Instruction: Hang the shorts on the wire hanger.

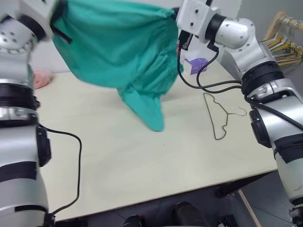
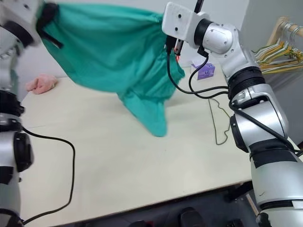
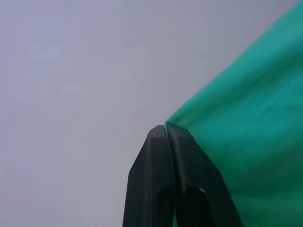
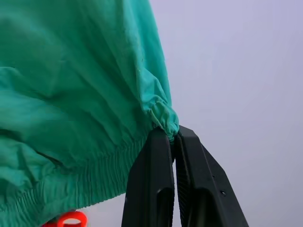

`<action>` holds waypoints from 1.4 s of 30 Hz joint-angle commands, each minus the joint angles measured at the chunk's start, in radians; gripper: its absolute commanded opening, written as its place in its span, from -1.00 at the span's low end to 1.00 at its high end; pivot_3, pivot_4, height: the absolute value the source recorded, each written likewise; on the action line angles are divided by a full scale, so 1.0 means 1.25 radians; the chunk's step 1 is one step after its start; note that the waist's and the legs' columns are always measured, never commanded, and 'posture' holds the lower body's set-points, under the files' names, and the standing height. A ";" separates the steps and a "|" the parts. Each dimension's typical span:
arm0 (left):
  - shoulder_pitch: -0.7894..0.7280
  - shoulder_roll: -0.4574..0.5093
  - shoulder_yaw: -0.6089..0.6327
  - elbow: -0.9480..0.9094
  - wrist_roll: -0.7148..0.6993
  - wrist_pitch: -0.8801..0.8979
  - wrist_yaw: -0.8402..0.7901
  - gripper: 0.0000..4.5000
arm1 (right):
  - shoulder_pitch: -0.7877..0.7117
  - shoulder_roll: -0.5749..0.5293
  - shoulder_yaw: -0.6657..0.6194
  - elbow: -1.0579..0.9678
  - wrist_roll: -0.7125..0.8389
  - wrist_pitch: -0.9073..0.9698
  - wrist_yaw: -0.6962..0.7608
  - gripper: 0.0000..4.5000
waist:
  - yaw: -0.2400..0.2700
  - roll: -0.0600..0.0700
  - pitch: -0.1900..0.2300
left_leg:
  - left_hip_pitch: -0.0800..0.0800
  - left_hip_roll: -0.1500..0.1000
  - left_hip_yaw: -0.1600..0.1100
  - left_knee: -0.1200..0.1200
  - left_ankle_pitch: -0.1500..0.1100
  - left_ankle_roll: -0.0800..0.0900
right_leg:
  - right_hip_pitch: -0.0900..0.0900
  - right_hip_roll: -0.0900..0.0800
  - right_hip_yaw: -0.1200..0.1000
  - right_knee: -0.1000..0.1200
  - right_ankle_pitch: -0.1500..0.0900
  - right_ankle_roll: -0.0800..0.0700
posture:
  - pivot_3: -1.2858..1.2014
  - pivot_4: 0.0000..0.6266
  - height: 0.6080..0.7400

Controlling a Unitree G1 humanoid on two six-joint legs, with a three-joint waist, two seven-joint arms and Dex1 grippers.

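The teal shorts [image 1: 118, 47] hang stretched between two raised arms above the pale table [image 1: 142, 161], the left gripper [image 3: 166, 128] and right gripper [image 4: 173, 135] each clenched on a pinch of fabric, only the right one at an end of the gathered waistband. One leg droops to touch the tabletop. The wire hanger [image 1: 218, 116] lies flat to the right. An orange tag [image 4: 66, 219] carries no legible writing

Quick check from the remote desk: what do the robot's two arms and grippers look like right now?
Both arms are silver-grey segmented shells with black joint bands. The right arm ends in a white boxy wrist block; loose black cables loop along it, and another trails from the left arm. Each gripper, left and right, has two smooth black tapered fingers.
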State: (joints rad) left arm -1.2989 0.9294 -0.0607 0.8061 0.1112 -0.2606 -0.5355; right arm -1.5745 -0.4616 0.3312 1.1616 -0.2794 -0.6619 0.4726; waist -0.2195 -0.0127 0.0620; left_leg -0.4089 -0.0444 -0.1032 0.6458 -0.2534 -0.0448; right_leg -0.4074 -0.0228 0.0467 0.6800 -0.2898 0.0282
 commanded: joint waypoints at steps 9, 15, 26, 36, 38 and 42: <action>0.831 0.114 0.122 -0.717 -0.321 0.423 -0.380 -1.00 | 0.463 -0.047 0.049 -0.225 0.111 -0.296 0.275 -0.98 | -0.025 0.004 -0.004 | 0.010 0.002 0.006 0.000 0.002 0.008 | 0.003 0.002 0.006 0.015 0.000 -0.001 | -0.05 -1.00 1.00; 1.211 0.117 0.172 -0.977 -0.436 0.573 -0.457 -1.00 | 0.705 -0.134 0.112 -0.503 0.249 -0.128 0.523 -0.98 | 0.008 0.005 -0.002 | 0.017 0.003 0.002 0.003 0.003 0.010 | 0.011 0.003 0.001 0.019 0.001 -0.004 | -0.05 -1.00 1.00; 1.285 0.122 0.154 -1.006 -0.416 0.586 -0.488 -1.00 | 0.883 -0.267 0.087 -0.784 0.271 0.145 0.644 -0.98 | 0.086 0.003 0.000 | 0.052 0.003 -0.002 -0.002 0.000 0.008 | 0.046 0.004 -0.004 0.012 -0.014 -0.015 | -0.07 -1.00 1.00; 1.278 0.110 0.130 -1.043 -0.442 0.607 -0.509 -1.00 | 0.906 -0.303 0.049 -0.817 0.275 0.219 0.666 -0.98 | 0.084 0.003 0.001 | 0.050 0.004 -0.001 -0.002 0.000 0.007 | 0.045 0.004 -0.004 0.010 -0.012 -0.011 | -0.08 -1.00 1.00; 1.274 0.101 0.130 -1.035 -0.437 0.601 -0.501 -1.00 | 0.906 -0.298 0.042 -0.825 0.282 0.234 0.664 -0.98 | 0.084 0.003 0.001 | 0.050 0.004 -0.001 -0.002 -0.001 0.006 | 0.045 0.004 -0.004 0.009 -0.012 -0.010 | -0.08 -1.00 1.00; 1.155 0.039 0.136 -0.950 -0.418 0.596 -0.422 -1.00 | 0.843 -0.242 0.012 -0.805 0.312 0.316 0.643 -0.98 | 0.086 0.002 0.002 | 0.050 0.004 -0.001 -0.002 -0.001 0.006 | 0.046 0.004 -0.005 0.009 -0.012 -0.010 | -0.08 -1.00 1.00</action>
State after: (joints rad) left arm 0.2053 0.9900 0.0837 -0.4145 -0.4216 0.4931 -1.1084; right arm -0.4580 -0.7832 0.3995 0.1645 0.0731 -0.3079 1.2900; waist -0.1121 -0.0099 0.0644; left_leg -0.3458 -0.0394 -0.1053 0.6434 -0.2542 -0.0369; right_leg -0.3499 -0.0178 0.0402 0.6915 -0.3050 0.0146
